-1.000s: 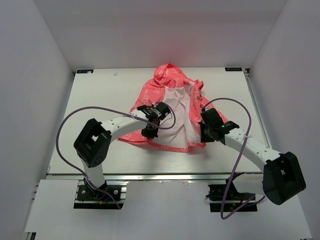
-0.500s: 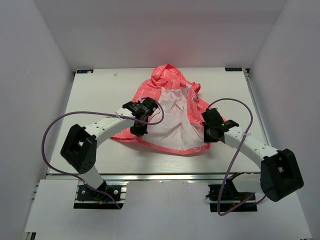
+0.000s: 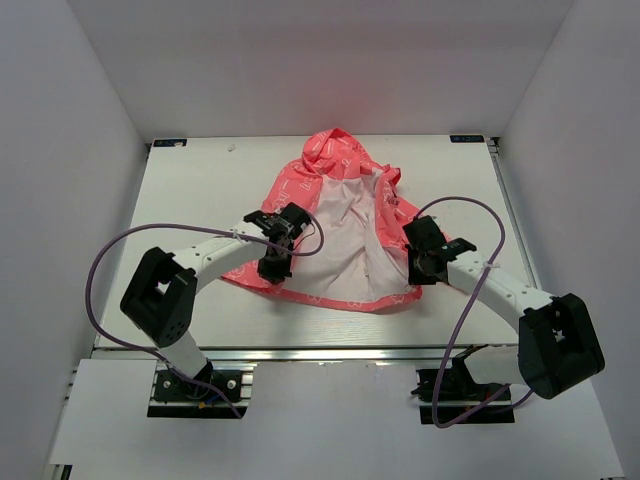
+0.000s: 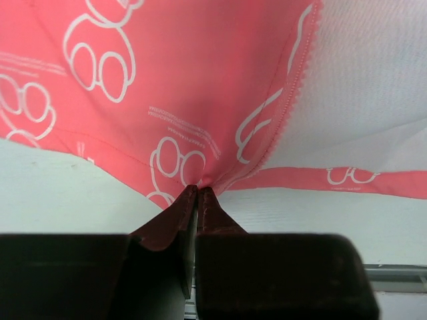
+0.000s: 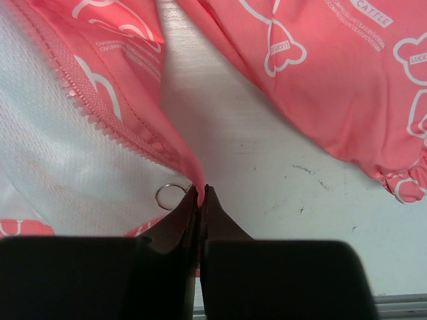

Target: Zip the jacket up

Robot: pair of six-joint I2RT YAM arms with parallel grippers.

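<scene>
The coral-pink jacket (image 3: 345,225) with white printed pattern lies open on the table, white lining up, hood at the far end. My left gripper (image 3: 272,268) is shut on the jacket's left front panel near the hem; in the left wrist view the pink fabric (image 4: 167,100) is pinched at the fingertips and the zipper teeth (image 4: 288,100) run beside the lining. My right gripper (image 3: 420,272) is shut on the right front edge by the hem. In the right wrist view the zipper edge (image 5: 100,110) leads into the fingers, and a small metal ring (image 5: 171,196) lies just left of them.
The white table (image 3: 190,190) is walled on the left, back and right. Purple cables loop from both arms, one over the left side (image 3: 110,270) and one over the right side (image 3: 480,250). The table's front rail (image 3: 320,353) runs just below the hem.
Over the last second both grippers drew the jacket's front panels apart, spreading the lining wide. The left arm swung left, the hem shifted slightly toward the front edge. Little moved in the last half second.
</scene>
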